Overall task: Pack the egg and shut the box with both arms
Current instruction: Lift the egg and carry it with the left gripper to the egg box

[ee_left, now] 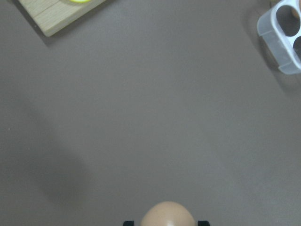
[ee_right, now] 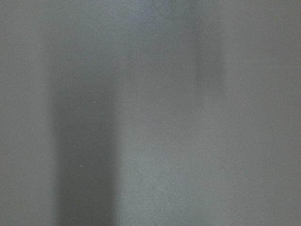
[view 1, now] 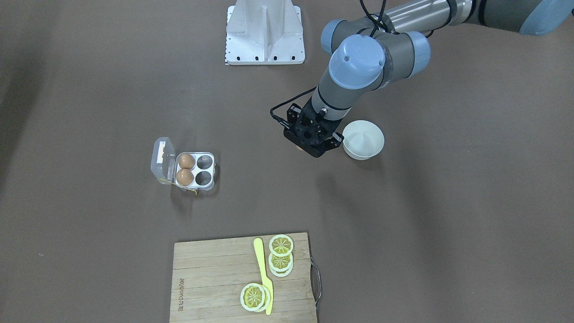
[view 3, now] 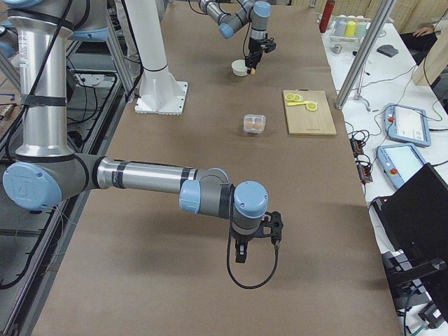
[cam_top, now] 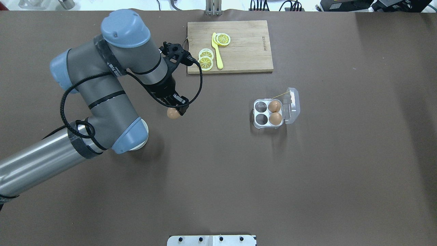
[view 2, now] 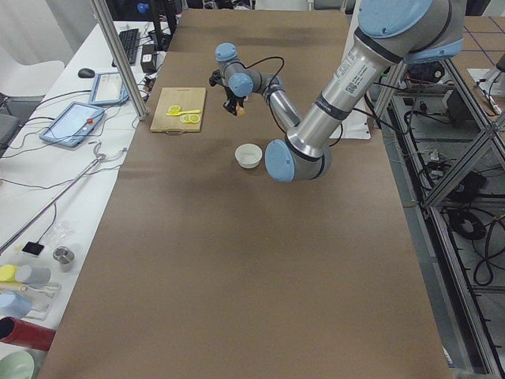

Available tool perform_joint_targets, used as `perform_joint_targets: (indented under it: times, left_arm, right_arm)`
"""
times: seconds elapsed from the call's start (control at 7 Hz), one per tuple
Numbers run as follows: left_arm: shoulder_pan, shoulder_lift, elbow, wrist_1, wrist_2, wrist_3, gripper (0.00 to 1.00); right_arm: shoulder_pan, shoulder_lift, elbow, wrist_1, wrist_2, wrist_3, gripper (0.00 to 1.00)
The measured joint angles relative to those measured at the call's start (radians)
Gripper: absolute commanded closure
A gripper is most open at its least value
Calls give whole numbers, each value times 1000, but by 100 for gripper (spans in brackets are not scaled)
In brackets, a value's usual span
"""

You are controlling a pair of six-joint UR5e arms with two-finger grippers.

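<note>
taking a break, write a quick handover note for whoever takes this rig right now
Left gripper: shut on the egg, held in the air, well apart from the box.
Right gripper: shows only in the side view, over bare table far from the box; open or shut cannot be told.
Box: lid open, two eggs in the cells beside the lid, two empty cells.
Done: egg picked up.
Left: carry it over, set it in an empty cell, close the lid with both arms.
</note>
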Motion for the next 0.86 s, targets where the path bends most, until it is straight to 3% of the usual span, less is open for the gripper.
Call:
perform_joint_targets:
  times: [0.86]
  left_arm:
    - [54,-156,209,-228,12,-220,62]
  right_arm:
    - [0,2,4,0,0,0,0]
